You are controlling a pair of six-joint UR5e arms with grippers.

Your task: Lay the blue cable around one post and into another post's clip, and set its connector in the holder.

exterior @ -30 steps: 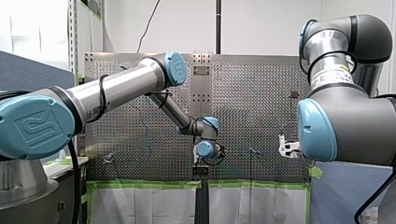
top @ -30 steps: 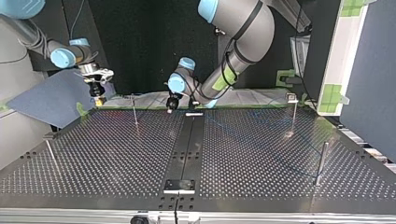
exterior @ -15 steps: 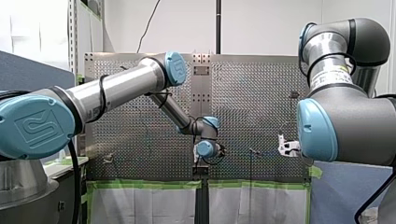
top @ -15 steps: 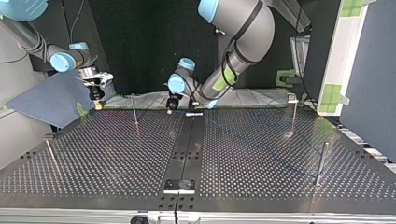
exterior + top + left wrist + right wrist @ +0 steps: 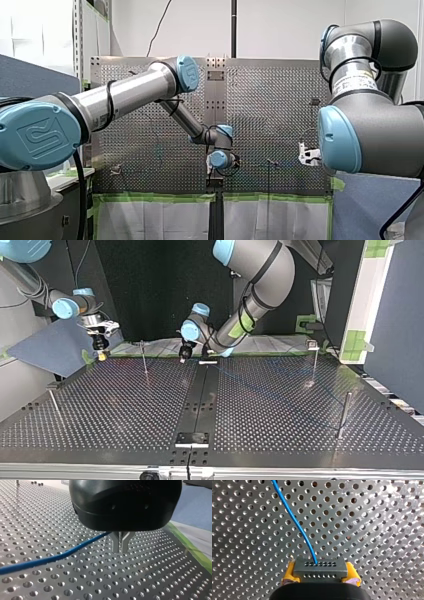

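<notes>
The blue cable [image 5: 50, 559] runs over the perforated table and up between the metal fingers of my left gripper [image 5: 121, 551], which is shut on it just above the surface. My right gripper [image 5: 320, 573] holds the cable's grey connector [image 5: 320, 568] between its yellow pads [image 5: 290, 573]. From the connector the cable [image 5: 294, 520] leads away ahead of that gripper. In the top view my left gripper [image 5: 184, 355] hangs near the far middle of the table. My right gripper [image 5: 101, 346] is in the air off the far left corner.
Thin posts stand at the far left [image 5: 144, 357], far right [image 5: 314, 360], near right [image 5: 343, 415] and near left [image 5: 54, 402] of the top view. A dark strip runs down the table's middle, with a small plate [image 5: 192, 439] at its near end.
In the top view my right gripper with the connector has drifted slightly to the left. My left gripper has barely moved.
</notes>
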